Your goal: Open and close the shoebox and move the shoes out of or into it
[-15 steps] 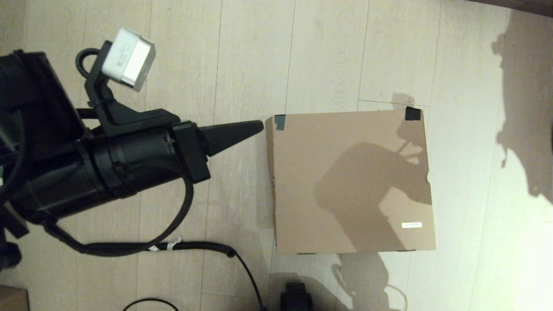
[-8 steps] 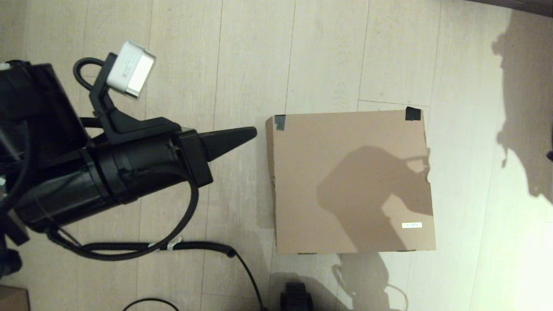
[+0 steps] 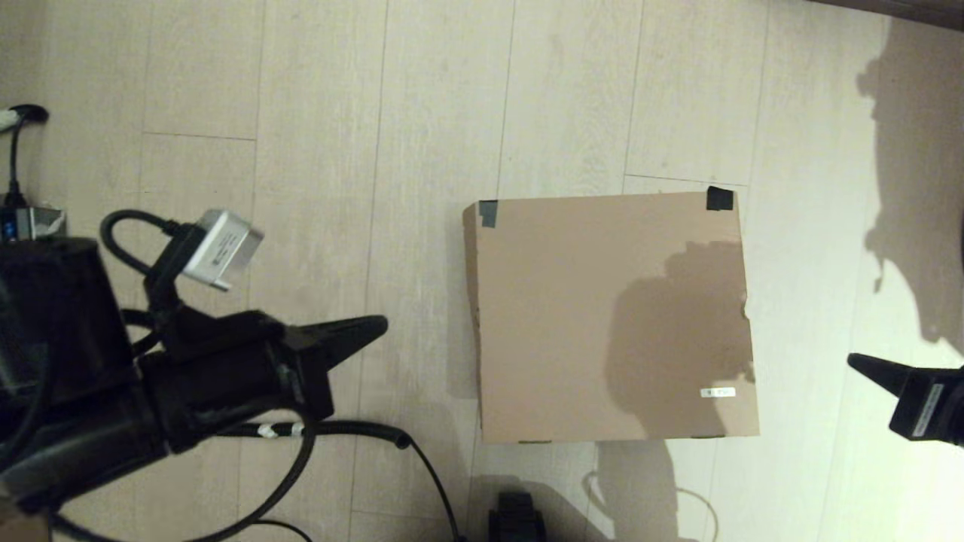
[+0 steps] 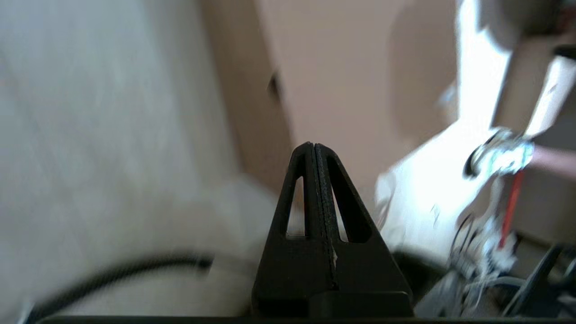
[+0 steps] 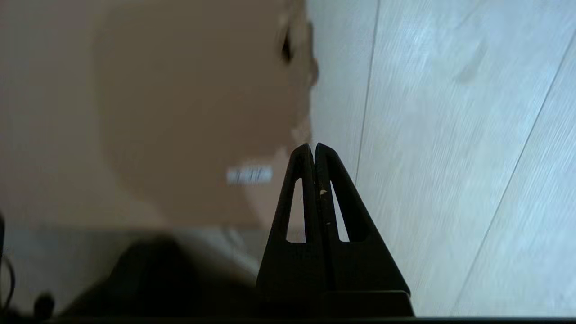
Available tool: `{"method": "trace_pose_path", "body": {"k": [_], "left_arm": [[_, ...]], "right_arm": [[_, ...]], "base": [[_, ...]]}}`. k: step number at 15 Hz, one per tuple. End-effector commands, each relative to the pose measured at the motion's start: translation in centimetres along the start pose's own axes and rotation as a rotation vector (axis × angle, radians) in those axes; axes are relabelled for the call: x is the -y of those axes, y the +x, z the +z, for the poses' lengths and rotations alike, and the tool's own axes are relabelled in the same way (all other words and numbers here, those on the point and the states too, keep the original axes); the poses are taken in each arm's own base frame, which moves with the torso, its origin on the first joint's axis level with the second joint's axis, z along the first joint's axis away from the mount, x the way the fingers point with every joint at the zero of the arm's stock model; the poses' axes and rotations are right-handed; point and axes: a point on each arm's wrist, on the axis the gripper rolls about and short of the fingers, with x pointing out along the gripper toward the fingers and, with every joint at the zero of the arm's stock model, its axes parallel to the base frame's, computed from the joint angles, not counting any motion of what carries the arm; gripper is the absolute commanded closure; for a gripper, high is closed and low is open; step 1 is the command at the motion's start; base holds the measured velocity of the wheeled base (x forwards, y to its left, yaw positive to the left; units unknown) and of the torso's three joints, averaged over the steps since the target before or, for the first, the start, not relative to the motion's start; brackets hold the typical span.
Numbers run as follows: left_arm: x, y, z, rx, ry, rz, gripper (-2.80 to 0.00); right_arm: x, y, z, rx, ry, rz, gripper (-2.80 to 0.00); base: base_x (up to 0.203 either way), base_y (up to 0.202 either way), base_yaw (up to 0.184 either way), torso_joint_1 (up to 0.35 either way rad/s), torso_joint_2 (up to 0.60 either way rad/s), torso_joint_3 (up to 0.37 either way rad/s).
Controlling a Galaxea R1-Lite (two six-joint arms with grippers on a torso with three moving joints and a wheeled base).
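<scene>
The brown cardboard shoebox [image 3: 610,316] lies on the wooden floor with its lid down, black tape on its two far corners and a small white label [image 3: 717,392] near its front right. No shoes are in view. My left gripper [image 3: 380,325] is shut and empty, off to the box's left and apart from it. At the right edge, my right gripper [image 3: 855,361] is shut and empty, just right of the box's near corner. The box [image 4: 342,76] fills the far part of the left wrist view, beyond the left gripper [image 4: 313,146]. The right gripper [image 5: 313,146] points past the box [image 5: 148,108] by its label [image 5: 249,175].
A black cable [image 3: 354,430] runs across the floor from the left arm toward the front of the box. A black part of the robot's base [image 3: 516,516] sits at the bottom edge. Bare plank floor [image 3: 422,98] surrounds the box.
My left gripper has pulled back down and to the left, away from the box's far left corner. My right gripper has come into view at the right edge. The box has not moved.
</scene>
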Motion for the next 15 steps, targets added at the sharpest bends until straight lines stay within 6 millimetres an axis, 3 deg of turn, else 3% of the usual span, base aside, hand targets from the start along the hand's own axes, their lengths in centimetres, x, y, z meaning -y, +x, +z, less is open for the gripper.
{"method": "trace_pose_path", "body": {"k": [1, 4, 7, 10, 15], "left_arm": [[-0.4, -2.2, -1.2, -0.014, 0.003, 0.042, 0.0], [-1.8, -5.1, -3.3, -0.04, 0.001, 0.198, 0.0], [-2.7, -9.7, -4.2, 0.046, -0.003, 0.395, 0.0], [-1.5, -14.0, -6.7, 0.134, 0.016, 0.55, 0.0], [2.2, -19.2, -13.5, 0.149, 0.131, 0.652, 0.0]], "right_arm": [[-0.6, -1.0, -0.9, -0.064, -0.016, 0.024, 0.0], [-0.1, -2.5, -3.0, -0.117, -0.043, -0.038, 0.0], [0.3, -5.9, -4.8, -0.017, -0.087, -0.047, 0.0], [1.1, -9.2, -8.6, 0.101, -0.166, -0.069, 0.0], [1.7, -13.1, -14.4, 0.266, -0.207, -0.099, 0.0]], "base": [[0.0, 0.0, 0.0, 0.0, 0.0, 0.0], [0.0, 0.0, 0.0, 0.0, 0.0, 0.0], [0.0, 0.0, 0.0, 0.0, 0.0, 0.0], [0.0, 0.0, 0.0, 0.0, 0.0, 0.0], [0.0, 0.0, 0.0, 0.0, 0.0, 0.0]]}}
